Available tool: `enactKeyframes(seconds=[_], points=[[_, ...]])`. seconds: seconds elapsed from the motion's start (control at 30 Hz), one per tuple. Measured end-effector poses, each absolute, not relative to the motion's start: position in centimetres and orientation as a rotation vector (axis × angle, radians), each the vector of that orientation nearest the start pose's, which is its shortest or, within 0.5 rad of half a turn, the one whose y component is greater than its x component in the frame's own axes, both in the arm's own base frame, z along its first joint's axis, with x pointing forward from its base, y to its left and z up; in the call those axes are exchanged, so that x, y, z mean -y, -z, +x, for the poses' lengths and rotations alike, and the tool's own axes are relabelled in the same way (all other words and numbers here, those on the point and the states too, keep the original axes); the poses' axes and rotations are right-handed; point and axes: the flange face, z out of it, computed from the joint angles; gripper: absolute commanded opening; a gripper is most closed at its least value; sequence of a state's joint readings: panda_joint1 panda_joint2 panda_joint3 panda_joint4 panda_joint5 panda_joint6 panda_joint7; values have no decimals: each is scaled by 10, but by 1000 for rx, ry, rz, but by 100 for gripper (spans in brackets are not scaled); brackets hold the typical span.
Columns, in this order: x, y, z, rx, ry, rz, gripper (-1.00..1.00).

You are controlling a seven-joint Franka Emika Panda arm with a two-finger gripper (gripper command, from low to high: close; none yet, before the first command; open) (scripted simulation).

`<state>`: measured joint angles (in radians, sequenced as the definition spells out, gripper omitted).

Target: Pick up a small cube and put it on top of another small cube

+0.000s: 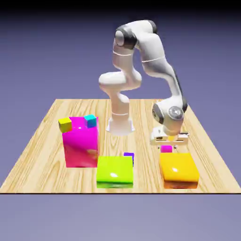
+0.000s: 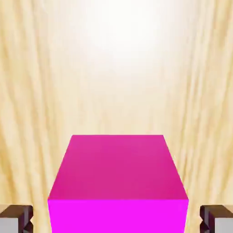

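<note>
You see a plain blue-violet backdrop [image 1: 42,47] filling everything behind and below the scene, darker toward the top corners and paler near the middle. The tabletop [image 1: 37,141] is light wood with long grain lines running front to back; its near edge reads as a thin dark line. In the hand view a bright glare washes out the wood [image 2: 116,50] near the top.

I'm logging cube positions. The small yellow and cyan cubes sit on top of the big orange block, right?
No. In the exterior view, the small yellow cube and cyan cube sit on the big magenta block, not the orange block.
</note>
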<state>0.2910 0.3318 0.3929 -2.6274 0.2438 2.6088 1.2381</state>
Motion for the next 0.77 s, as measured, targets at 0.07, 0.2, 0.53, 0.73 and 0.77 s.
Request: enactKeyframes(seconds=[0.07,0.2,0.53,0.73,0.77], points=[[-253,-133,292,-1238,-605,-2990,-100],[-253,-182,306,-1237,-606,-2990,-100],[-3,-244,402,-1433,-617,-2868,-100],[-42,-177,381,-1303,-609,-2953,100],[-42,-177,381,-1303,-609,-2953,100]])
